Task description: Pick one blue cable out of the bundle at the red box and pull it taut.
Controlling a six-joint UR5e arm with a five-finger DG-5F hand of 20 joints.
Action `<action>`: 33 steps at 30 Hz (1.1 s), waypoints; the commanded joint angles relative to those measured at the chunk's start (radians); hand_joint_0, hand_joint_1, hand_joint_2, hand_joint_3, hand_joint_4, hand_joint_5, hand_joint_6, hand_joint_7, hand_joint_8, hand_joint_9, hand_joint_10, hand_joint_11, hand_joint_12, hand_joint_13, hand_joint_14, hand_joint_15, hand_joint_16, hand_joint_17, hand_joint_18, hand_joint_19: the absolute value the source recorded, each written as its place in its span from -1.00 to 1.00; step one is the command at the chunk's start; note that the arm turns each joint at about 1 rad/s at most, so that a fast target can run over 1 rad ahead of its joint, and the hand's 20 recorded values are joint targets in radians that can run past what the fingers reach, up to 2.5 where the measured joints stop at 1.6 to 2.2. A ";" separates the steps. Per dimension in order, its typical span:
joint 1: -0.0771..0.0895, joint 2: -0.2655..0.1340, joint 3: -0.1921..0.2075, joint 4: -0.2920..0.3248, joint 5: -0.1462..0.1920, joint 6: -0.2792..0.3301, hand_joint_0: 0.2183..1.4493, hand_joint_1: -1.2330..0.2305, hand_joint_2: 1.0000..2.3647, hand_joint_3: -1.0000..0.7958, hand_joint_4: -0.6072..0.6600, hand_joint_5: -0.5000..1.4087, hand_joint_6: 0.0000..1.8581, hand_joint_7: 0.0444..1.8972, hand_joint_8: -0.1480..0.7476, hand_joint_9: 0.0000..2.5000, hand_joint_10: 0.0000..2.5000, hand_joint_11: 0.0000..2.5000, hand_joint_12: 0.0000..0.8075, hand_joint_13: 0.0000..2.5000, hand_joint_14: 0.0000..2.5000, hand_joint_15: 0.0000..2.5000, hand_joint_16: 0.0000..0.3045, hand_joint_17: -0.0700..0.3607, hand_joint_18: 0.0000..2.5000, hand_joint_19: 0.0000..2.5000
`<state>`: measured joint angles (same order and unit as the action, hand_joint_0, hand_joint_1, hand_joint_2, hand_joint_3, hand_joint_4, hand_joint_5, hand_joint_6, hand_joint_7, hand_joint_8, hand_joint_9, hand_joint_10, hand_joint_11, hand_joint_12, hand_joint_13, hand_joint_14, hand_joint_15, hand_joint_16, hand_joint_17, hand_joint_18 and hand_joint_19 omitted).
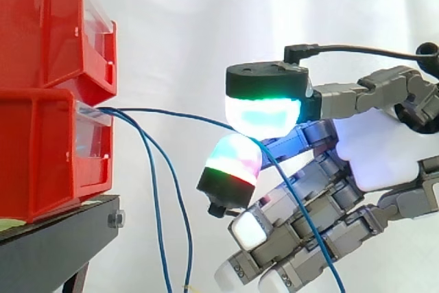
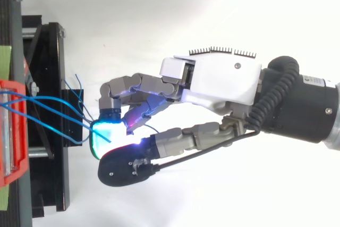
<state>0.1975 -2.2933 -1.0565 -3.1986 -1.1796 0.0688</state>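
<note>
One blue cable (image 1: 193, 115) is running almost level from the front of the lower red box (image 1: 41, 156) into the hand (image 2: 223, 78), where the thumb and one of the fingers (image 1: 233, 159) are pinching it between their glowing pads, the rest lying relaxed below. The pinch is sitting near the box, probably so this strand can be drawn clear of its neighbours and tightened. It is not yet looking taut, its tail trailing down past the palm. Two more blue strands (image 1: 158, 231) are hanging loose from the same box. Two red boxes are standing stacked on one black stand (image 1: 62, 238) before a white curtain (image 1: 206, 18).
</note>
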 commanded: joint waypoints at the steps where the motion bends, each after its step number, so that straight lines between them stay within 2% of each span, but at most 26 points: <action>1: 0.000 0.000 0.000 -0.001 0.000 0.000 -0.41 -0.22 -0.98 -0.16 0.11 -0.54 -0.44 0.48 -0.09 -0.40 -0.99 -0.53 -0.08 -0.80 -1.00 -0.94 -0.65 -0.12 -0.76 -0.77; 15: 0.000 0.000 0.000 0.000 0.000 -0.001 -0.41 -0.27 -0.97 -0.07 0.05 -0.54 -0.39 0.42 -0.09 -0.39 -0.99 -0.52 -0.06 -0.78 -1.00 -0.94 -0.65 -0.11 -0.73 -0.79; 23: -0.001 0.000 0.001 0.000 0.000 -0.001 -0.41 -0.30 -0.97 -0.04 0.00 -0.54 -0.38 0.47 -0.10 -0.41 -0.99 -0.52 -0.08 -0.80 -1.00 -0.95 -0.66 -0.13 -0.75 -0.80; 31: -0.003 0.000 0.001 -0.003 0.000 -0.001 -0.40 -0.35 -0.97 0.03 -0.01 -0.57 -0.28 0.27 -0.12 -0.44 -0.99 -0.51 -0.09 -0.82 -1.00 -0.96 -0.66 -0.13 -0.75 -0.82; 33: -0.004 0.000 0.013 -0.004 0.000 -0.003 -0.40 -0.35 -0.96 0.04 -0.01 -0.58 -0.26 0.23 -0.13 -0.45 -0.99 -0.52 -0.09 -0.82 -1.00 -0.97 -0.66 -0.13 -0.76 -0.82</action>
<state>0.1950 -2.2933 -1.0532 -3.2020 -1.1792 0.0674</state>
